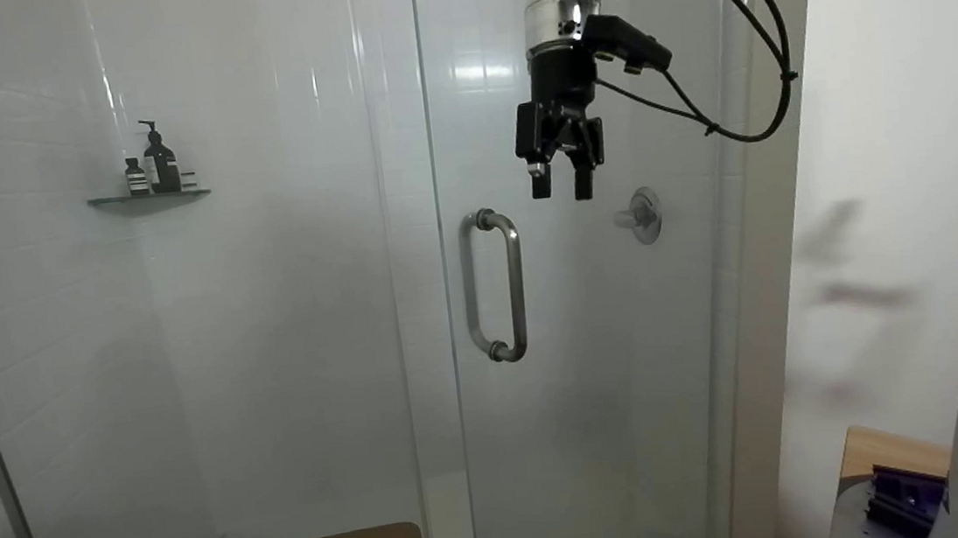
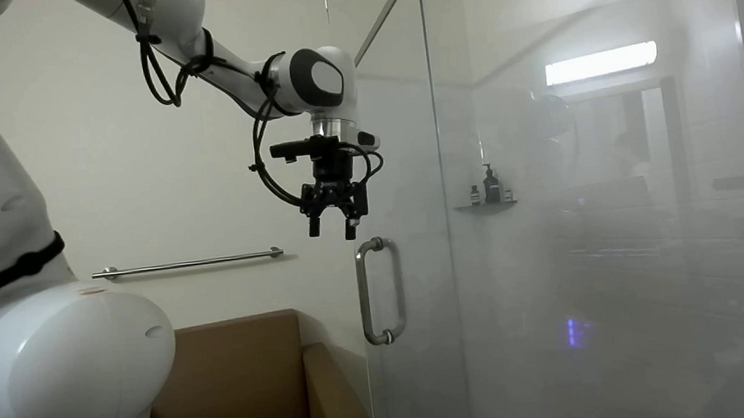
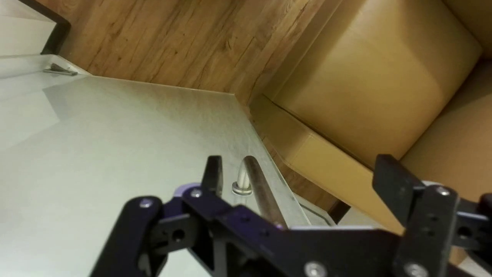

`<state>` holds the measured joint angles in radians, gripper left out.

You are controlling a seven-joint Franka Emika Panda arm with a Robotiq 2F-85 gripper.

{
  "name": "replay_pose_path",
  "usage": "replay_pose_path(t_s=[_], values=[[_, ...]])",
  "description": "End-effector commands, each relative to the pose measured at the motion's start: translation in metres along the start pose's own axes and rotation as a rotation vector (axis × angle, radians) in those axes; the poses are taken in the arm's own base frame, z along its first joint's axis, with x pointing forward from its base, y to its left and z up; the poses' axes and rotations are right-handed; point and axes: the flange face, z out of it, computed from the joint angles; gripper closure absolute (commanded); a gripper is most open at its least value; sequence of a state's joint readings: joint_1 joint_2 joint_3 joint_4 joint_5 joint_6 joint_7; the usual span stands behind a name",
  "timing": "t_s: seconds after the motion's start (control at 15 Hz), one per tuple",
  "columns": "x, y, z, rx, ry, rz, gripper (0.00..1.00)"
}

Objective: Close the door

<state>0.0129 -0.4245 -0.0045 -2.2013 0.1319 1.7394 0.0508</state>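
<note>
My gripper (image 1: pixel 561 184) points to six o'clock, fingertips (image 1: pixel 583 185) apart, gripping nothing. In an exterior view the handle (image 1: pixel 517 287) lies toward seven o'clock, below and near the tips, its long axis running upright, twelve to six. It's a metal D-bar on the door (image 1: pixel 578 295), tall, clear, frameless glass behind the gripper. With wooden floor (image 3: pixel 165 42) beyond its bottom edge in the wrist view, I judge it ajar.

The rounded white arm (image 2: pixel 174 14) carries looping black cables (image 1: pixel 786 74); silver screws (image 3: pixel 315 269) stud its black, two-fingered hand (image 2: pixel 332 229).
</note>
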Motion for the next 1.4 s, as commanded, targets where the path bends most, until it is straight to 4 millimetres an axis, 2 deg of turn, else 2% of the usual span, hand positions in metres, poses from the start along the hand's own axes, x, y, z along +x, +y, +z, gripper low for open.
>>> replay_pose_path(t_s=[0.0,0.47,1.0,1.33], values=[[-0.002,-0.001,0.001,-0.001,0.019,-0.006,0.0],[0.013,-0.003,-0.015,0.012,0.237,-0.001,0.0],[0.023,-0.001,-0.024,0.009,0.432,0.007,0.0],[0.023,0.0,-0.021,-0.002,0.459,0.008,0.0]])
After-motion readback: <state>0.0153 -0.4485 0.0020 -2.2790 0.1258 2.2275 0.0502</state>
